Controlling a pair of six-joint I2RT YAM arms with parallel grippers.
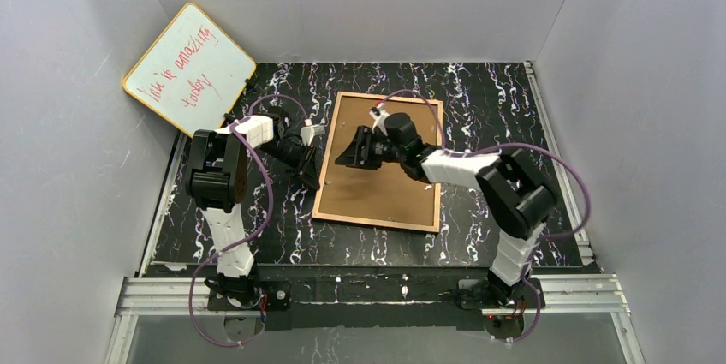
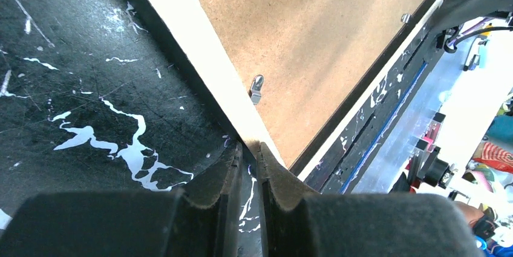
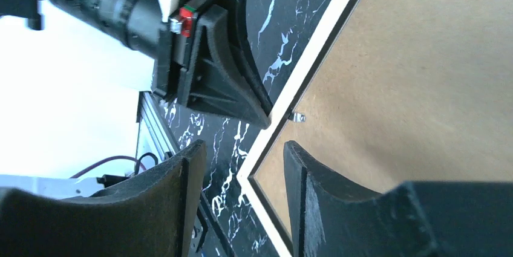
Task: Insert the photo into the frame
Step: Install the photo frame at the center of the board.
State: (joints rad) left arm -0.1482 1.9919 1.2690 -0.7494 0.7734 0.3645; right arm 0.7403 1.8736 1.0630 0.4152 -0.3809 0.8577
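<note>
Findings, nearest first.

My left gripper (image 2: 251, 148) is pressed together, and I see nothing pinched between its fingers. Its tips rest against the pale wood-coloured left edge of the frame (image 2: 196, 39), just beside a small metal turn clip (image 2: 257, 87).

My right gripper (image 3: 245, 145) is spread and holds nothing. It hangs over the left part of the frame. It does not touch the surface below.

The frame lies flat, back side up, with a brown backing panel (image 2: 314, 39) filling its opening. The panel hides the glass and the black front entirely.

I cannot make out the photo in any view. Whether it sits under the panel cannot be judged.

In both wrist views the frame's far edges are cut off. Bright glare washes out the areas beyond the worktop.

The worktop (image 2: 72, 75) under the frame is black with white marbled veining, and it looks scuffed close to the frame's left edge.

Beyond the frame's far-left corner, a yellow-edged whiteboard (image 1: 190, 68) with red handwriting leans tilted against the wall. I cannot read all of the writing.

Plain pale grey walls (image 1: 368, 4) close in the frame's left, right and far sides.
</note>
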